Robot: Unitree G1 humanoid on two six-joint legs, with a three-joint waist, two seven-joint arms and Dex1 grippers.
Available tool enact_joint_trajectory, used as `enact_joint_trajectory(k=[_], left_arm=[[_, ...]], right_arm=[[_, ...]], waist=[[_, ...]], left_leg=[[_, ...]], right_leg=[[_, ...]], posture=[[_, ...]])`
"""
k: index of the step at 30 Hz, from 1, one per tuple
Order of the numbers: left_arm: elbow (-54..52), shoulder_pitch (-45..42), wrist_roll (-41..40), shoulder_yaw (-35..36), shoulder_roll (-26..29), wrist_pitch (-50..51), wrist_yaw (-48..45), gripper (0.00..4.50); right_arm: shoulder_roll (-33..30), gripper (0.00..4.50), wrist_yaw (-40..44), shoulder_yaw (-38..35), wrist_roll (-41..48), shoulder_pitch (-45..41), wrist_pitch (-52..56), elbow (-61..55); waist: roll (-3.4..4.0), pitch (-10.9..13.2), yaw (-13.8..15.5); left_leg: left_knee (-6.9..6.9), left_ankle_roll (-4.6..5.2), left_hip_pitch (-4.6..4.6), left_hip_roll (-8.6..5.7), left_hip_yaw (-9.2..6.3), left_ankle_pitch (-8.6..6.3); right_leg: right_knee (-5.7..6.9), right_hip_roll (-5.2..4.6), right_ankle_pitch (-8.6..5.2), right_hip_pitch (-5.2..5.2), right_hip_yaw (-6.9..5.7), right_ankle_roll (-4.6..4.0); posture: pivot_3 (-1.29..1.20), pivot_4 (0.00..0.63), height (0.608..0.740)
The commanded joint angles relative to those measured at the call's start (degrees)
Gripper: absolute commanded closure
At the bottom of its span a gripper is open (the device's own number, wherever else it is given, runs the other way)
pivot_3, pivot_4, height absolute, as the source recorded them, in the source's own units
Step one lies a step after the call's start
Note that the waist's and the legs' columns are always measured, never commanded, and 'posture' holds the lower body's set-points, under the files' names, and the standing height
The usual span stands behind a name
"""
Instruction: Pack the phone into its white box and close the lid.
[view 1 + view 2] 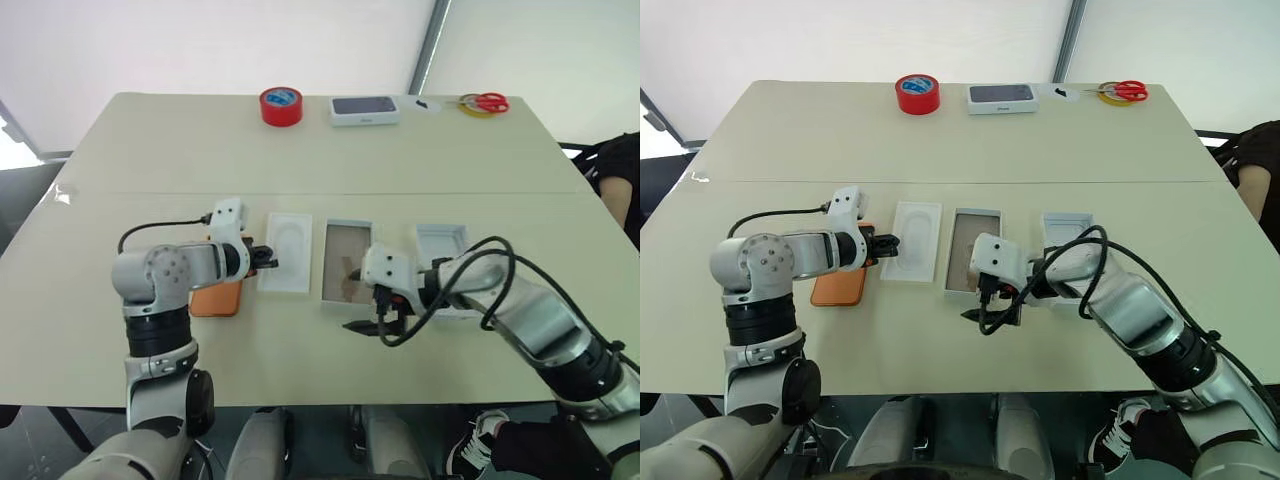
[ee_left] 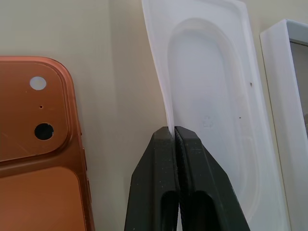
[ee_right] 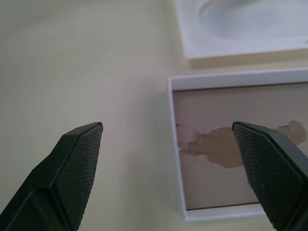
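Pinching the thin edge of the white insert [image 2: 211,96], the left pincer [image 1: 272,263] is pressed together. The right pincer [image 1: 368,325] is spread over the white box [image 1: 347,262]. The phone [image 1: 217,298] lies left of that box, flat, stiff and slippery; hold its long sides.

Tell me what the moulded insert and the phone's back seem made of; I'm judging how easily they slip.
The moulded insert: thin, formed white plastic or pulp, semi-matte; its edge bends between the shut left gripper fingers. The phone: orange, likely anodised metal or frosted glass, satin sheen, fine scratches.
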Motion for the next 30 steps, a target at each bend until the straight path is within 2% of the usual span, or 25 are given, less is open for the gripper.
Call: enact_joint_trajectory(k=[1,4,11,21,25,30], left_arm=[[-0.51,-0.70,0.67,2.32,0.51,-0.65,-0.61,4.48],[-1.24,-1.09,0.30,5.23,0.15,-0.44,-0.93,4.50],[-3.28,-1.14,0.19,9.71,0.38,0.04,-1.24,4.50],[-5.25,-2.78,-0.23,17.35,-0.55,2.49,-1.40,4.50],[-5.63,-5.15,-0.25,23.12,0.24,3.98,-1.58,4.50],[-6.67,-5.67,-0.53,25.14,1.83,4.22,-1.63,4.50]], right_arm=[[1.64,0.00,-0.23,2.33,-0.95,-2.98,3.02,0.67],[3.01,0.90,-0.88,3.96,-1.77,-5.03,5.35,3.23],[4.30,4.45,-0.68,6.04,-3.28,-7.00,5.88,5.76],[6.15,4.48,1.98,7.83,-4.64,-8.99,0.57,6.05],[10.11,4.48,2.04,10.32,-6.60,-11.58,-2.48,9.42],[14.70,4.48,1.25,11.80,-8.90,-14.01,-3.90,14.85]], waist=[[0.00,0.00,-0.02],[0.00,0.00,-0.10],[0.00,0.00,-0.06],[-0.02,0.01,-0.13],[-0.02,0.01,-0.45],[-0.02,0.01,-1.08]], left_leg=[[0.00,0.00,0.00,0.00,0.00,0.00],[-0.01,0.00,0.00,0.01,0.01,0.00],[-0.01,-0.01,-0.03,0.00,0.00,0.00],[-0.01,-0.03,-0.03,0.00,0.01,0.01],[-0.02,-0.05,-0.03,-0.01,0.00,0.02],[-0.06,-0.17,-0.04,0.01,-0.03,0.08]], right_leg=[[0.00,0.00,0.00,0.00,0.00,0.00],[0.01,0.01,0.00,-0.02,0.00,0.00],[0.00,-0.01,0.01,-0.03,-0.01,0.01],[0.01,0.00,0.02,-0.05,-0.02,0.02],[0.02,0.02,0.02,-0.07,-0.04,0.03],[0.08,0.02,0.03,-0.11,-0.05,0.03]], posture=[[0.00,0.150,0.732],[0.00,0.150,0.732],[0.00,0.150,0.732],[0.00,0.150,0.732],[0.00,0.150,0.732],[0.00,0.150,0.732]])
